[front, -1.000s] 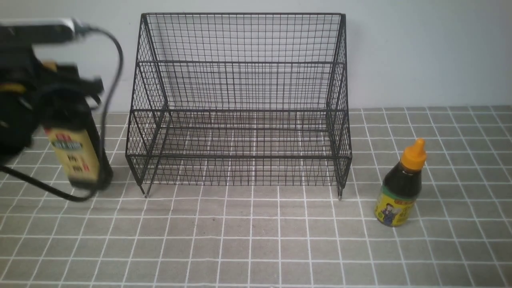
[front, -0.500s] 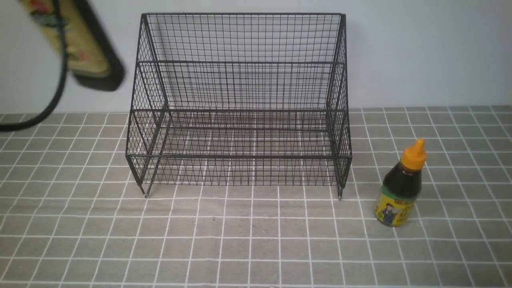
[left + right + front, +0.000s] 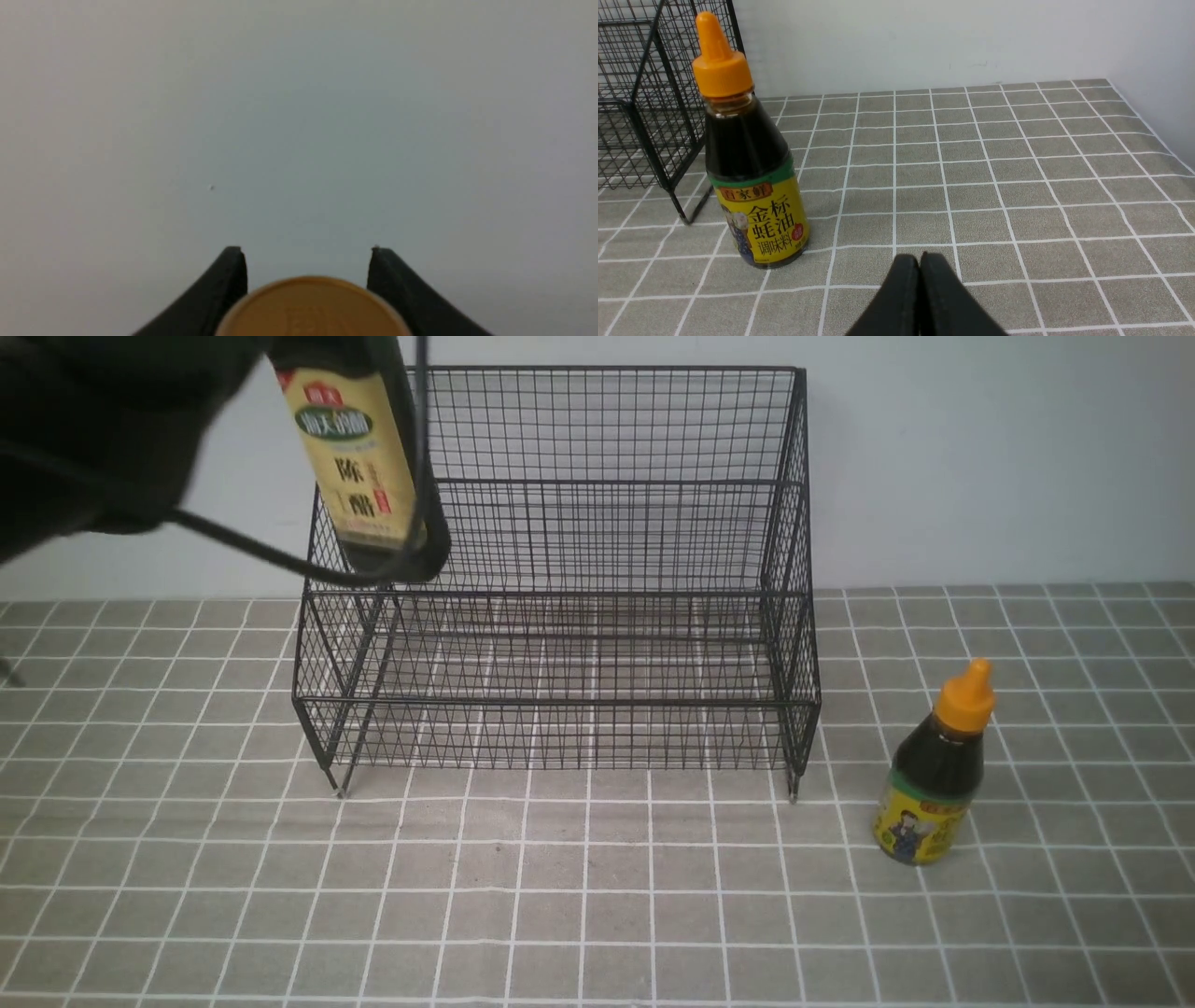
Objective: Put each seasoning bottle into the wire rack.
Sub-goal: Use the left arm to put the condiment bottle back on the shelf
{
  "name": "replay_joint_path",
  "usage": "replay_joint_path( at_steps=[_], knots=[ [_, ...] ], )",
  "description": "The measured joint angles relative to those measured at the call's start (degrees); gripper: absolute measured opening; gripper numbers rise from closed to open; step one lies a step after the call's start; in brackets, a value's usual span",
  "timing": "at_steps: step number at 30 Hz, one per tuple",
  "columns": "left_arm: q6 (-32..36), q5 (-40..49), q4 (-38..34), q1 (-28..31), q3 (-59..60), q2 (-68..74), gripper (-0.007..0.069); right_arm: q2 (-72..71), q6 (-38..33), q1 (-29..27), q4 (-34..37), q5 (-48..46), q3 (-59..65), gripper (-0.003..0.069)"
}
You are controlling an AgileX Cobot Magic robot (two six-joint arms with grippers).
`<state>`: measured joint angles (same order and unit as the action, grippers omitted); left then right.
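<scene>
The tall seasoning bottle (image 3: 359, 467), dark with a beige label, hangs upright in the air in front of the upper left part of the wire rack (image 3: 560, 702). My left gripper (image 3: 306, 252) is shut on it, with the gold cap (image 3: 310, 308) between the black fingers. In the front view the bottle's top is cut off by the frame's edge. The short seasoning bottle (image 3: 934, 775) with the orange nozzle stands on the cloth to the right of the rack. My right gripper (image 3: 920, 259) is shut and empty, low over the cloth to the right of that bottle (image 3: 749, 163).
The left arm's black cable (image 3: 252, 551) loops down across the rack's left corner. A white wall (image 3: 980, 457) stands right behind the rack. In the right wrist view a side wall (image 3: 1157, 70) bounds the grey checked tablecloth (image 3: 597, 896).
My left arm has lifted the tall bottle from the cloth left of the rack, up and to the right, to in front of the rack's upper left. The short bottle has not moved.
</scene>
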<state>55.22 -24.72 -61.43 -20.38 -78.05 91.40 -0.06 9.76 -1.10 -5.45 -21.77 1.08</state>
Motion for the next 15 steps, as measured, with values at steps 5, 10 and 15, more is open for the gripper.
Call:
replay_joint_path(
  at_steps=[5, 10, 15],
  knots=[
    [2.48, -4.72, -1.66, -0.17, -0.85, 2.67, 0.0304, 0.00, 0.00, 0.00, 0.00, 0.00, 0.00, -0.0015],
    [2.48, -6.71, -2.29, -0.29, -0.96, 2.90, 0.0304, 0.00, 0.00, 0.00, 0.00, 0.00, 0.00, -0.0015],
    [1.82, -8.66, -2.26, -0.34, -1.09, 3.38, 0.0304, 0.00, 0.00, 0.00, 0.00, 0.00, 0.00, -0.0015]
  ],
)
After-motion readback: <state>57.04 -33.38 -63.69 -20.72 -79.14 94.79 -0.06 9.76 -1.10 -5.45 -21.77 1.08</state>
